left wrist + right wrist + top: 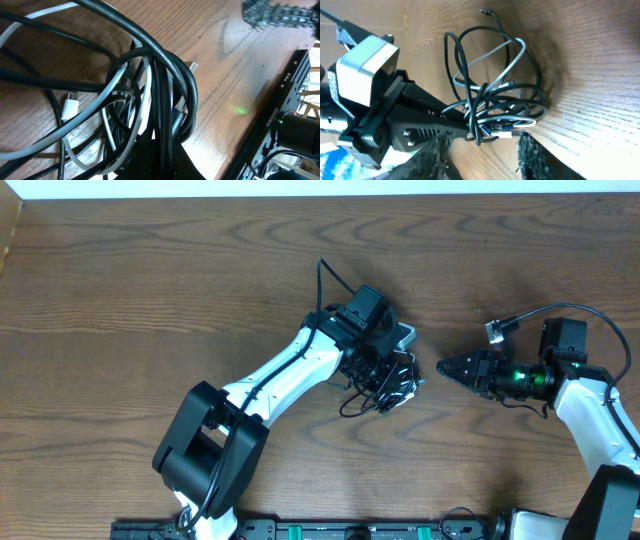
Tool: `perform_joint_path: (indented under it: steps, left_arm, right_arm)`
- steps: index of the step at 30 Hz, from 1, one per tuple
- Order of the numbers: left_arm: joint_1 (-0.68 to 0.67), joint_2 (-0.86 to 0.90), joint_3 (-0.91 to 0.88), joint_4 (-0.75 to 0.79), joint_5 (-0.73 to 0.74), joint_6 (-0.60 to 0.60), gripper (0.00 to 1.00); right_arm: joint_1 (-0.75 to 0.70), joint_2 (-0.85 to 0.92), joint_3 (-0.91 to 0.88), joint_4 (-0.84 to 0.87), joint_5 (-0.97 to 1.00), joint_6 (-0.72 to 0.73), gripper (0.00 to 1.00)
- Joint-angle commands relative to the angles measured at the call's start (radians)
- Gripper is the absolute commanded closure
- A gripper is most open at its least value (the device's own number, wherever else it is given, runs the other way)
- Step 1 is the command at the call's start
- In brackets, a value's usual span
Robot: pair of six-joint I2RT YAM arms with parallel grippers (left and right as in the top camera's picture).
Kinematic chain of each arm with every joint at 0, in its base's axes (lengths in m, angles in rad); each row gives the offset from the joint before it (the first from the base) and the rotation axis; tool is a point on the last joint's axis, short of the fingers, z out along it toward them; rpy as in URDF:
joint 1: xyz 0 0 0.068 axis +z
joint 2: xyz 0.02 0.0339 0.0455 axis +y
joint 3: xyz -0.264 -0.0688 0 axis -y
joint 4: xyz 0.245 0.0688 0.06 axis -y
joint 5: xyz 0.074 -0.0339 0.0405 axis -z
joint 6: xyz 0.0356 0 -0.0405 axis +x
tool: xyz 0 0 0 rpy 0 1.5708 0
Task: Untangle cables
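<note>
Clamped shut with the left gripper [395, 380] on the tangle: black cable [457, 55] and white cable [505, 47] looped together right at its fingertips, held above the table [150, 280]. Spread apart at the right gripper [445, 367], facing the tangle, near but not touching.

Left arm [300, 365]: white shell links, black joint housings, black cable along the white link. Silver-grey box [365, 70] on a black screwed bracket [415, 132], left of frame. Right arm [590, 415], right edge: same white/black, 1 green LED [520, 377], black cable loop [575, 306] on top. Right gripper [445, 367] black, rough-textured fingers [527, 155].
</note>
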Motion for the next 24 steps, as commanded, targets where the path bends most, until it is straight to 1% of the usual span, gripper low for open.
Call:
perform_joint_path:
  steps: [1, 3, 6, 12, 16, 22, 24]
  left_arm:
    - [-0.003, -0.009, -0.002, -0.005, -0.036, -0.008, 0.92]
    - [-0.002, -0.009, -0.002, -0.005, -0.036, -0.008, 0.92]
    - [-0.003, -0.009, -0.002, -0.005, -0.036, -0.008, 0.92]
    - [-0.003, -0.009, -0.002, -0.006, -0.035, -0.008, 0.92]
    - [-0.003, -0.009, -0.002, -0.006, -0.035, -0.008, 0.92]
    - [-0.003, -0.009, -0.002, -0.006, -0.035, -0.008, 0.92]
    - [-0.003, -0.009, -0.002, -0.006, -0.035, -0.008, 0.92]
  right_arm:
    - [0.03, -0.001, 0.001, 0.0, -0.003, 0.027, 0.66]
    - [0.05, -0.001, 0.001, 0.004, 0.018, 0.04, 0.69]
    - [0.097, -0.001, 0.001, 0.026, 0.106, 0.111, 0.71]
    - [0.192, -0.001, 0.001, 0.157, 0.146, 0.261, 0.71]
    - [0.253, -0.001, 0.001, 0.171, 0.28, 0.381, 0.76]
    - [0.34, -0.001, 0.001, 0.177, 0.407, 0.468, 0.8]
    - [0.353, -0.001, 0.001, 0.187, 0.414, 0.469, 0.82]
